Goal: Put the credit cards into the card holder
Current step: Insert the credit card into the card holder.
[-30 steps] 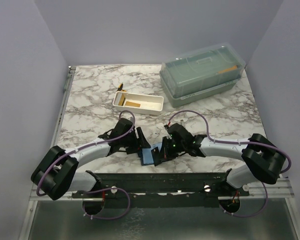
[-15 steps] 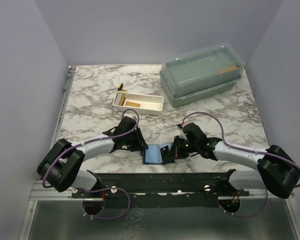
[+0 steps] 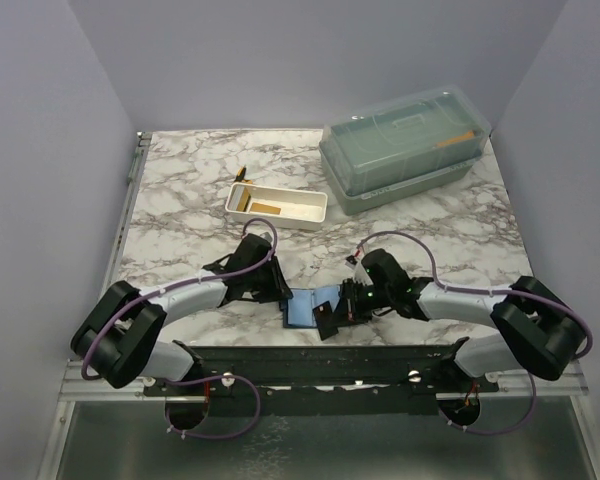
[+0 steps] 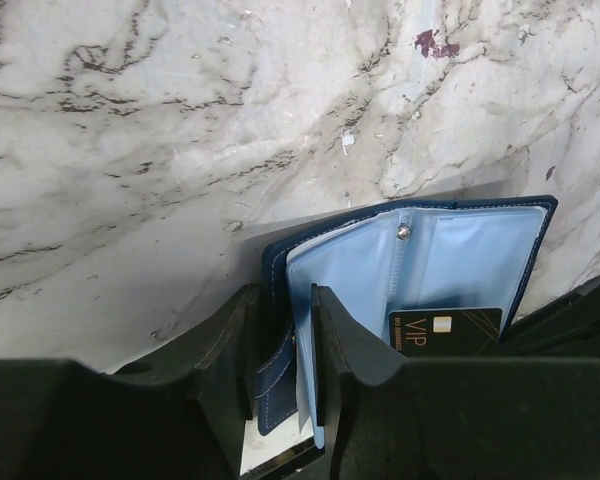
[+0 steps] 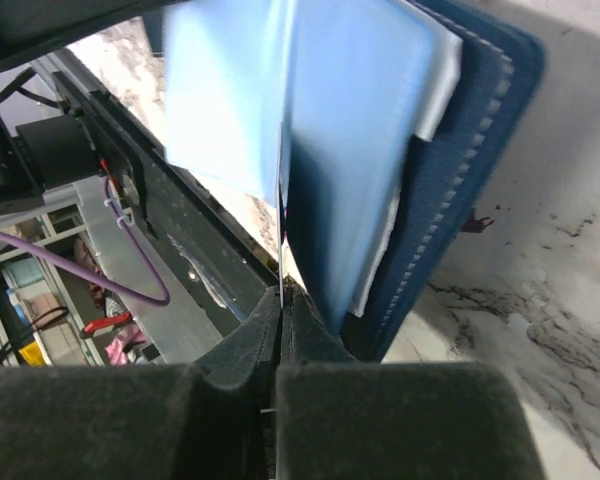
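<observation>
The card holder [image 3: 302, 309], a navy wallet with light-blue pockets, lies open at the near table edge between both arms. My left gripper [image 3: 283, 296] is closing on its left edge; in the left wrist view the fingers [image 4: 340, 345] are around the navy flap and a pocket leaf of the holder [image 4: 450, 260]. My right gripper [image 3: 334, 316] is shut on a dark credit card [image 3: 326, 321] marked VIP [image 4: 445, 329], its end at a pocket. The right wrist view shows that card edge-on [image 5: 281, 240] beside the pocket leaves [image 5: 340, 150]. Two orange-tan cards [image 3: 267, 208] lie in the tray.
A long white tray [image 3: 310, 211] stands mid-table with a small dark cylinder [image 3: 242, 174] behind it. A large translucent green lidded box [image 3: 405, 145] stands at the back right. The black mounting rail [image 3: 310, 362] runs right below the holder.
My right gripper has moved right and nearer with the dark card, bringing it against the open holder. The holder has shifted a little. The left arm has hardly moved.
</observation>
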`<action>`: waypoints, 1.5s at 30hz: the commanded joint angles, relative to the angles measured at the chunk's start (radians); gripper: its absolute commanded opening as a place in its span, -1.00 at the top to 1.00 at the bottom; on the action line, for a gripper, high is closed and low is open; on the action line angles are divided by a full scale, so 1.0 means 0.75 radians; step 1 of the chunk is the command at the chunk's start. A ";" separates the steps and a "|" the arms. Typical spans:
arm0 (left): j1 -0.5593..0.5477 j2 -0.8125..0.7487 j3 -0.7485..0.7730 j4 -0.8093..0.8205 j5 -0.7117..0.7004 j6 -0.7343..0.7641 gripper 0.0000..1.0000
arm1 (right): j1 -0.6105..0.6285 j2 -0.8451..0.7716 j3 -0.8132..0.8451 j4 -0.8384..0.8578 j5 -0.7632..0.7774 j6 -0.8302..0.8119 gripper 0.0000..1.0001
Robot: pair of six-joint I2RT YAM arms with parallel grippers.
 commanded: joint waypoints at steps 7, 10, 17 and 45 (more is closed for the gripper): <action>-0.001 -0.075 -0.054 -0.066 -0.080 0.055 0.39 | -0.045 0.137 0.042 0.114 -0.129 0.033 0.99; -0.002 -0.087 -0.060 -0.048 -0.062 0.060 0.41 | -0.054 0.166 0.042 0.163 -0.165 0.034 1.00; -0.002 -0.103 -0.057 -0.044 -0.058 0.075 0.44 | -0.065 0.122 0.045 0.153 -0.172 0.022 0.99; -0.002 -0.095 -0.059 -0.024 -0.019 0.096 0.57 | -0.118 0.408 0.140 0.281 -0.276 -0.012 1.00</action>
